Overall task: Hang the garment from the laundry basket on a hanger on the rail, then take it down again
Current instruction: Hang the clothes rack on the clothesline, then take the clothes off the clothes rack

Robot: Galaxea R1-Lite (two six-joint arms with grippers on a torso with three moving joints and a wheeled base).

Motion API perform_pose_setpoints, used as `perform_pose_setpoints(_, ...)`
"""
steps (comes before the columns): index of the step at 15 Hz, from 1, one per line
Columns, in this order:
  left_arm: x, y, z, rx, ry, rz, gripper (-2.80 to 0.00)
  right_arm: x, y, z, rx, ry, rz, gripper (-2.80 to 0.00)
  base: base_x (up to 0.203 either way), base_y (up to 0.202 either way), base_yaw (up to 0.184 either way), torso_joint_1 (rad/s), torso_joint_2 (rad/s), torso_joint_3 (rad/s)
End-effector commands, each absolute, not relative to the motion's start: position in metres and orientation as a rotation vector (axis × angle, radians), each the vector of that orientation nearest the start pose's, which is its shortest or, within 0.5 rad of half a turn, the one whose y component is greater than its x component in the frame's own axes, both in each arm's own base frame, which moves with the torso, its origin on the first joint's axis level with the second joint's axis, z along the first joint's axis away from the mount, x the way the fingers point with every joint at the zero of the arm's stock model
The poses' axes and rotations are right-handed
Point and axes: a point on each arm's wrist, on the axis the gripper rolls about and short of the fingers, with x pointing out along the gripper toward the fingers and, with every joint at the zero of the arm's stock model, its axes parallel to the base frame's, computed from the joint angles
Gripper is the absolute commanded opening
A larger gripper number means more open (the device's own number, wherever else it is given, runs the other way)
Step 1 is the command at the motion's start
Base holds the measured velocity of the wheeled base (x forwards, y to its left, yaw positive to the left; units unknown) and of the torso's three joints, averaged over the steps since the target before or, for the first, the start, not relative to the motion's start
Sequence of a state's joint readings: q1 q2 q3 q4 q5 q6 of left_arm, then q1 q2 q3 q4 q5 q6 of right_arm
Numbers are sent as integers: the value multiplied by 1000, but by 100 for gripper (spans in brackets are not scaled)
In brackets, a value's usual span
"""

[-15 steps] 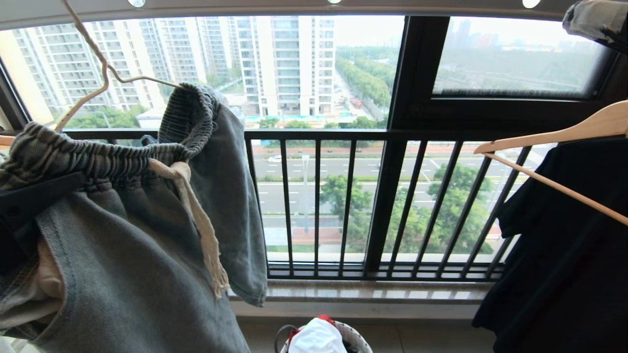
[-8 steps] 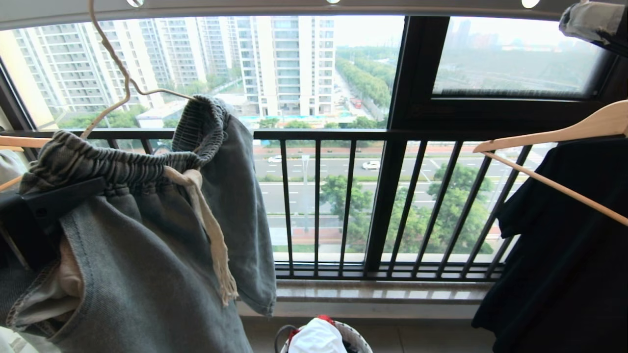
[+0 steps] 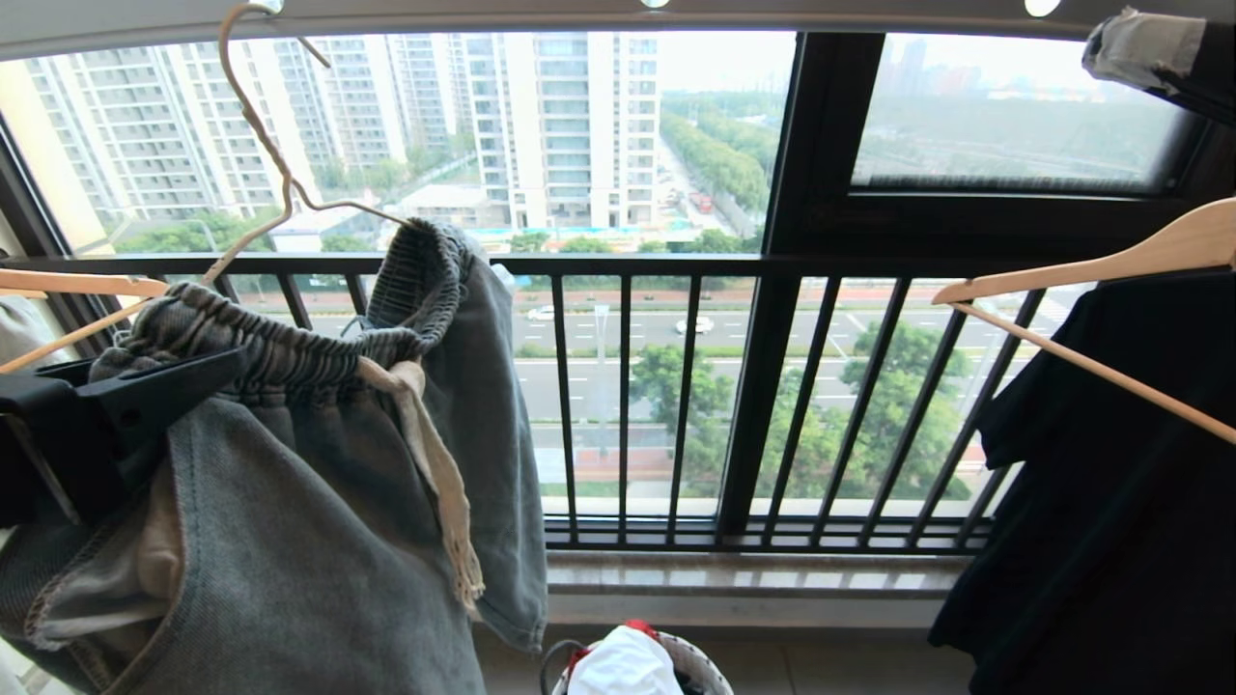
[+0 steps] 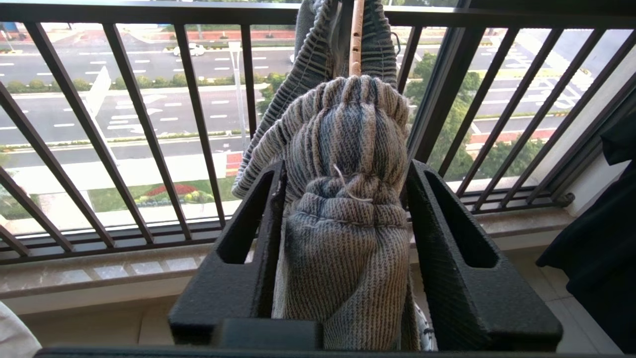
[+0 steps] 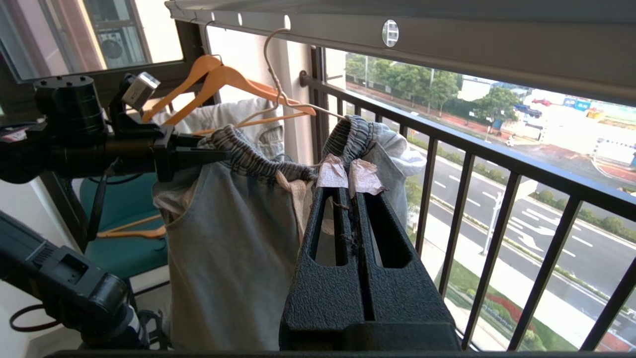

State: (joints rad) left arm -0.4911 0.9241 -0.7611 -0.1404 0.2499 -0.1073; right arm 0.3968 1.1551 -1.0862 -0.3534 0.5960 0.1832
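Garment (image 3: 290, 502) on hanger (image 3: 253, 125), hooked in rail (image 5: 447, 44) upper left: hanging done; left gripper (image 4: 343, 209) jaws parted around waistband; right gripper (image 5: 350, 181) pinched closed; take-down pending.

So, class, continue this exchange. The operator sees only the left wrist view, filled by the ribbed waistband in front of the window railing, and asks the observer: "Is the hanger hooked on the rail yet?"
Observer: Yes. In the right wrist view the hanger has its hook up in one of the round holes of the rail.
Operator: Where is the right gripper?
Observer: The right gripper is shut, its tips at the upper right of the head view, away from the garment.
Operator: And the laundry basket?
Observer: The head view shows the laundry basket on the floor below the window, with a white cloth in it.
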Motion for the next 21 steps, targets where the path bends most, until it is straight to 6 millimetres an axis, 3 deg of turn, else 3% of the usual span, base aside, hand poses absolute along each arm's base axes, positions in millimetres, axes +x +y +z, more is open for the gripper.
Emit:
perform_pose_setpoints(1, 87, -40, 286, -111, 7, -241, 0, 136, 71, 365, 137, -204, 1014, -280, 0, 0, 0, 0, 0, 0)
perform_pose_setpoints(3, 75, -34, 299, -133, -43, -251, 0, 136, 71, 366, 137, -206, 1014, -280, 0, 0, 0, 0, 0, 0)
perform_pose_setpoints(8, 36, -13, 318, -173, 51, -252, 0, 139, 72, 367, 139, -203, 1014, -280, 0, 0, 0, 0, 0, 0)
perform_pose_setpoints(9, 30, -10, 316, -166, 86, -249, -247, 141, 73, 366, 139, -199, 1014, -280, 0, 0, 0, 0, 0, 0)
perform_pose_setpoints(10, 27, -8, 314, -152, 126, -246, -280, 142, 73, 366, 139, -197, 1014, -280, 0, 0, 0, 0, 0, 0)
perform_pose_setpoints(16, 7, 2, 297, -76, 534, -215, -280, 145, 75, 366, 144, -185, 1015, -280, 0, 0, 0, 0, 0, 0)
perform_pose_setpoints(21, -3, 5, 263, -69, 690, -236, -280, 150, 77, 364, 145, -171, 1015, -280, 0, 0, 0, 0, 0, 0)
